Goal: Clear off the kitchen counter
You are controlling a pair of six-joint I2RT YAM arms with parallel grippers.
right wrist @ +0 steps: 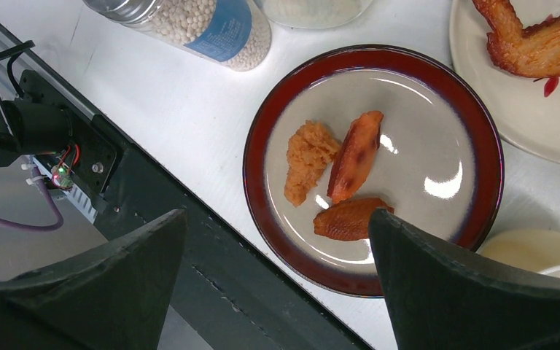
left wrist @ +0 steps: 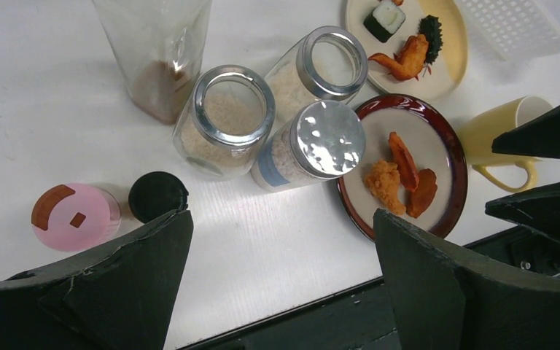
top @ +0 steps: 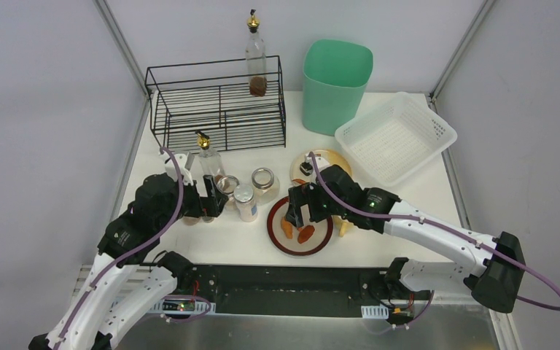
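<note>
Jaws, left: spread wide on your left gripper (left wrist: pixel 281 292), nothing between its black fingers (left wrist: pixel 117 292). It hangs over bare tabletop on the near side of the jars.
Jaws, right: spread wide on your right gripper (right wrist: pixel 277 284), nothing held. It hangs above the red plate.
Kitchen counter: the large flat white matte tabletop (top: pixel 233 244) with grey metal rails lies under both arms. Everything listed below stands on it.
Jars: three clear glass spice jars with silver metal tops (left wrist: pixel 313 142), bunched close together.
Bottle: a tall clear glass bottle with brown liquid at its bottom (left wrist: pixel 157 58), just behind the jars.
Small pots: a pink-lidded round pot (left wrist: pixel 73 216) and a black round cap (left wrist: pixel 158 195), side by side near your left finger.
Red plate: a round ceramic plate with a dark red rim (right wrist: pixel 255 175), close to the near edge. It carries an orange crumbed piece (right wrist: pixel 308 157) and two red-brown fried strips (right wrist: pixel 355 154).
Cream plate: a round cream-yellow plate (left wrist: pixel 445 73), just behind the red one, holding a sushi piece and a fried chicken wing.
Mug: a pale yellow mug (left wrist: pixel 499 138), just beside the red plate.
Far side: a black wire rack (top: pixel 219 109), a mint-green plastic bin (top: pixel 335 84) and a white plastic mesh basket (top: pixel 397 138).
</note>
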